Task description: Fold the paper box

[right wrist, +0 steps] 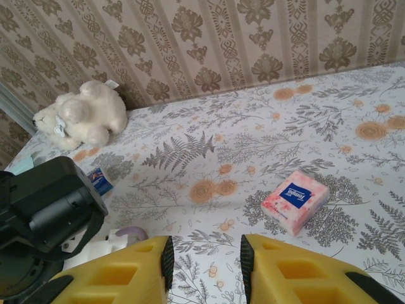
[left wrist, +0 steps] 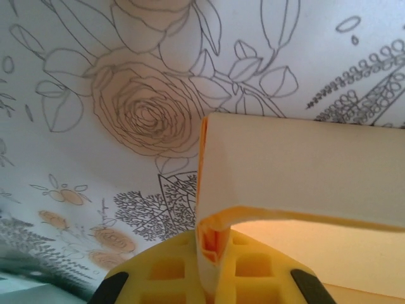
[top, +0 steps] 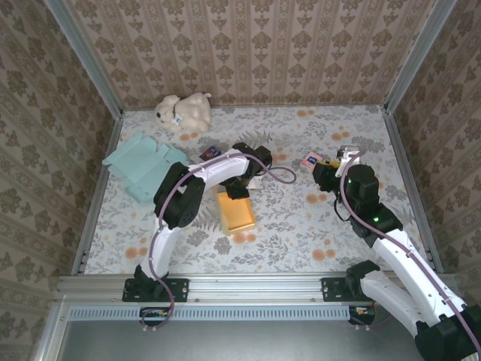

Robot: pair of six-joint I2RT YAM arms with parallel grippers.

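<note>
Now left end effector (left wrist: 209, 269) is pinching, seemingly, a box (left wrist: 304, 168) flap; hold firm, crease slowly. Right end effector (right wrist: 204, 261) is hanging part-open, gripping nothing.

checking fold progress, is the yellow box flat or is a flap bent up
Partly folded: one flap of the box is bent up, its edge pinched in the shut left gripper. The rest: cannot tell.

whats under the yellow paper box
The paper box lies on the floral table cover, which shows all around it. The left gripper is shut on its raised edge. Anything beneath the box itself is covered.
</note>
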